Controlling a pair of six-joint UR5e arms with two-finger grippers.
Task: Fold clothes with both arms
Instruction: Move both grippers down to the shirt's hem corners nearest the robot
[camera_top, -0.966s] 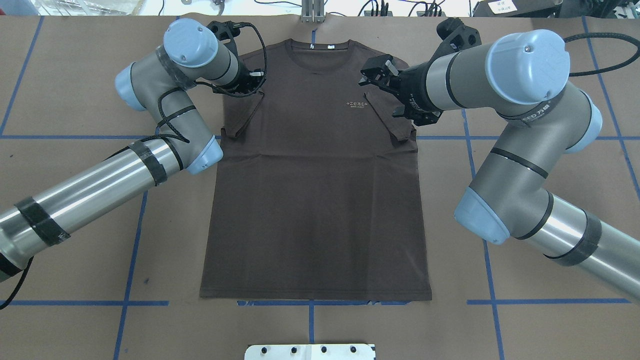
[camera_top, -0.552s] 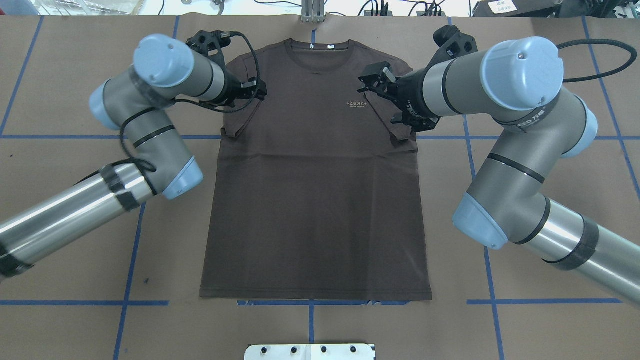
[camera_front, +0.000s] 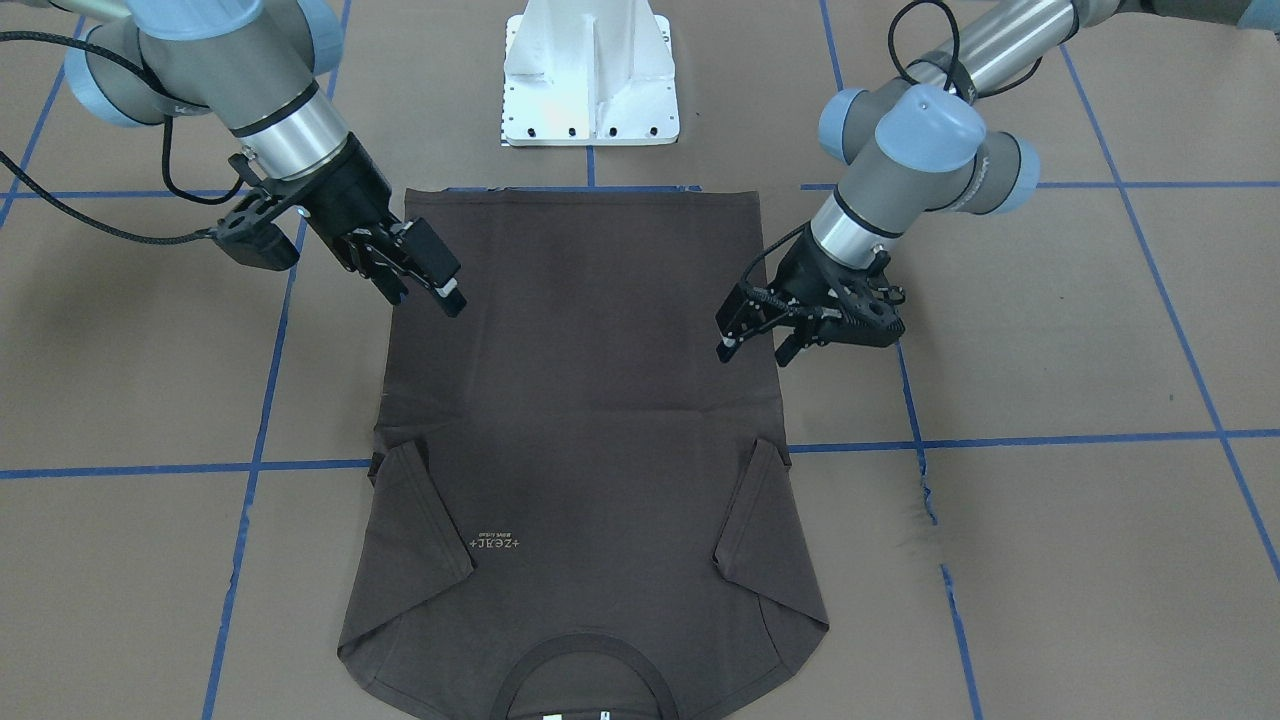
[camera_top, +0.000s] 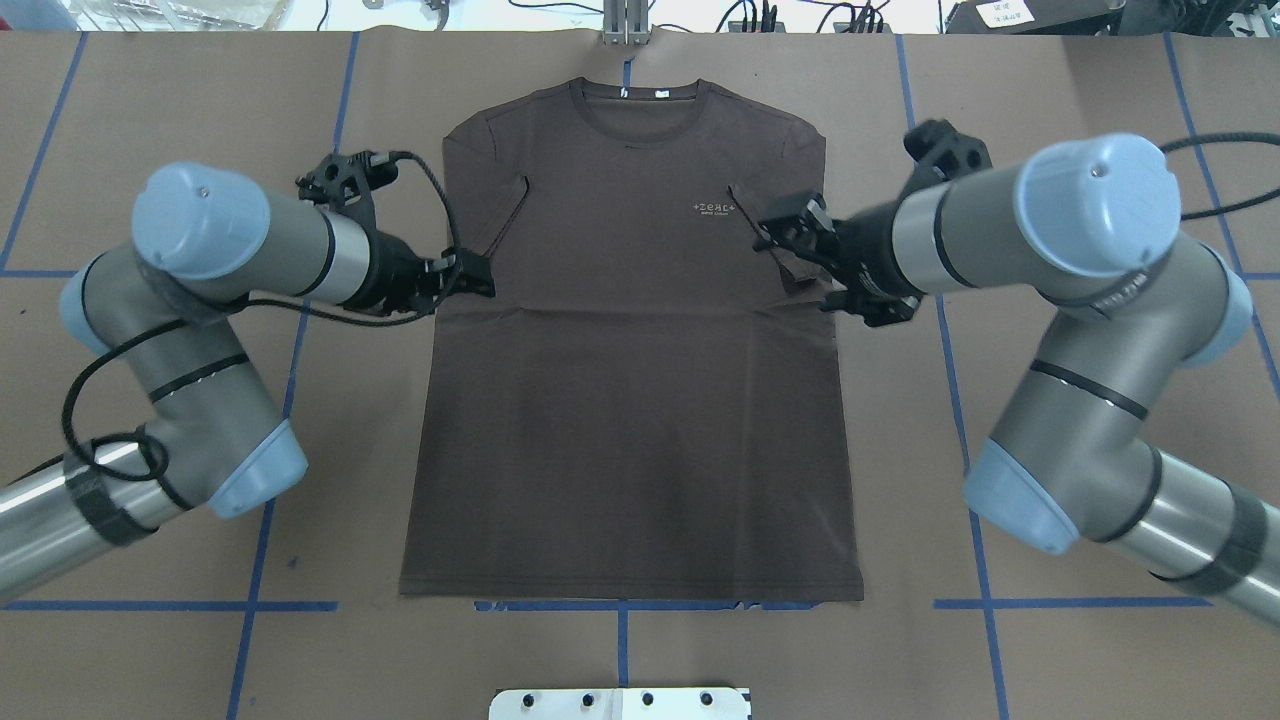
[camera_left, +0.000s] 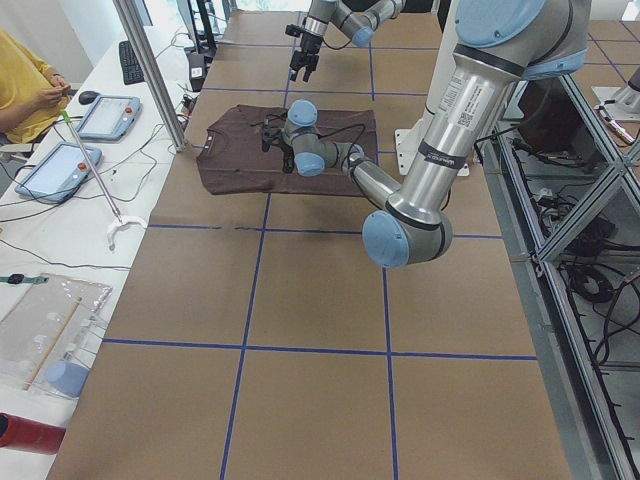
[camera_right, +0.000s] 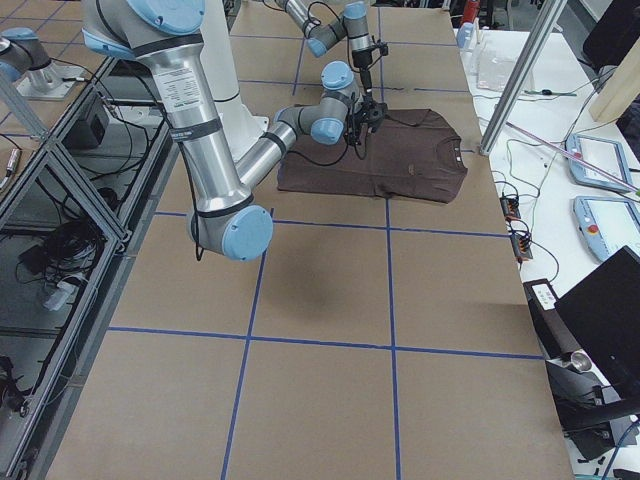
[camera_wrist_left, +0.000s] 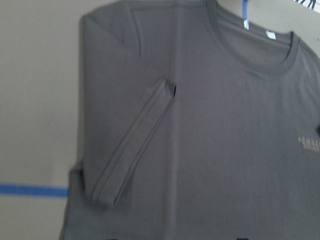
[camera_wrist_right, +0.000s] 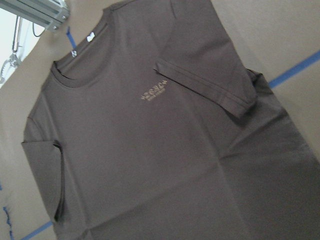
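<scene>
The dark brown T-shirt (camera_top: 640, 400) lies flat and face up on the table, collar (camera_top: 640, 100) at the far side. Both short sleeves are folded inward onto the chest (camera_front: 425, 520) (camera_front: 760, 520). My left gripper (camera_top: 482, 283) hovers open at the shirt's left edge just below the folded sleeve, holding nothing; the front-facing view shows it (camera_front: 753, 352) above the cloth edge. My right gripper (camera_top: 795, 268) hangs open over the right sleeve's lower end, also empty (camera_front: 425, 295). Both wrist views look down on the shirt (camera_wrist_left: 210, 125) (camera_wrist_right: 150, 150).
Blue tape lines (camera_top: 260, 500) cross the brown table cover. The white pedestal base (camera_front: 590, 80) stands at the near edge by the shirt's hem. A metal post (camera_top: 625, 20) rises beyond the collar. A person in yellow (camera_left: 25, 85) sits at a side table with tablets.
Both arms have drawn back from the shoulder area toward the robot, along the shirt's sides to below the sleeves. The left gripper has opened; the right stayed open. The shirt has not moved.
</scene>
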